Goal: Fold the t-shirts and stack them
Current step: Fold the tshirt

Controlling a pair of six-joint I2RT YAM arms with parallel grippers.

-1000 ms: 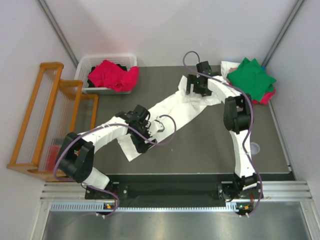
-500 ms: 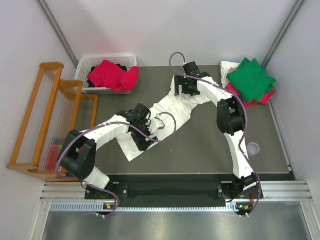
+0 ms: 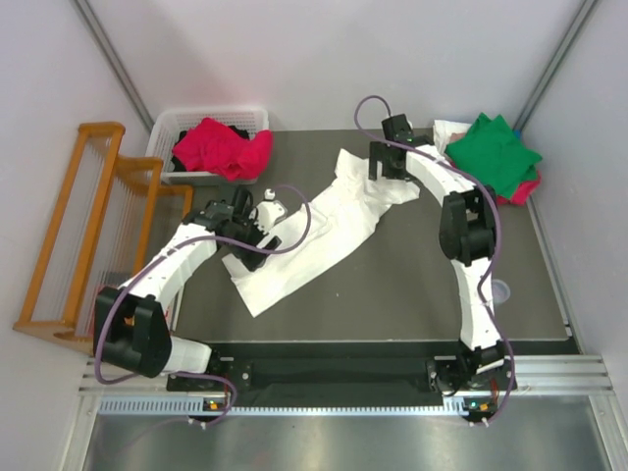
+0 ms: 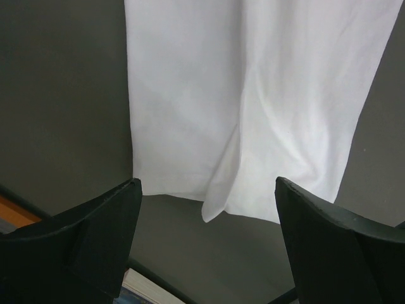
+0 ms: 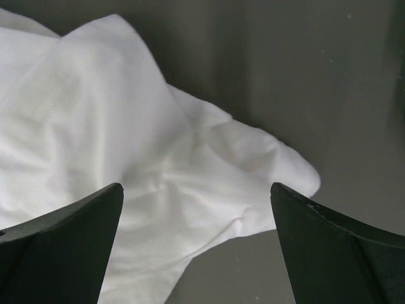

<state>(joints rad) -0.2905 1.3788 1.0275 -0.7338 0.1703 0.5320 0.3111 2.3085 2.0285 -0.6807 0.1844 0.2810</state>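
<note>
A large white t-shirt [image 3: 314,235] lies in a long diagonal strip on the dark table, from near left to far right. My left gripper [image 3: 235,211] is open and empty above its left edge; the left wrist view shows the shirt's hem [image 4: 253,107] ahead of the wide jaws. My right gripper [image 3: 388,167] is open and empty above the shirt's crumpled far end [image 5: 158,183]. A folded green t-shirt [image 3: 493,152] lies on a crimson-pink one [image 3: 515,191] at the far right. Another crimson-pink t-shirt [image 3: 221,147] fills a basket.
A white slotted plastic basket [image 3: 172,126] stands at the far left. A wooden rack [image 3: 83,226] stands beside the table's left edge. A small clear disc [image 3: 498,291] lies near the right edge. Grey walls close in the back and sides.
My left gripper has risen higher above the white shirt and moved left and toward the far side. My right gripper has risen slightly. The shirt has kept much the same shape.
</note>
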